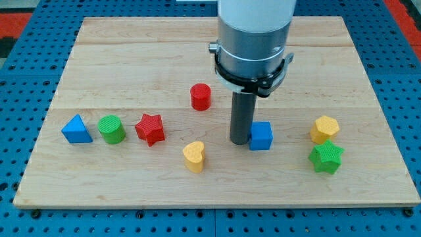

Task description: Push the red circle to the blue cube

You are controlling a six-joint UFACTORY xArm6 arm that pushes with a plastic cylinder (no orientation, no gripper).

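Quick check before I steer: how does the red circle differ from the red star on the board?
The red circle is a round cylinder; the red star has pointed arms. The circle sits nearer the view's top and closer to my tip; the star lies further left, beside the green cylinder. Both are red.

Arm housing (255,33): upper part cut off by the frame's top edge, centre right.
Blue cube (262,135): its left edge covered by the rod; contact cannot be told.
My tip (240,142): its far side unseen.
Wooden board (131,59): a strip of its upper middle hidden behind the housing.
Blue pegboard (20,99): cut off at every edge.
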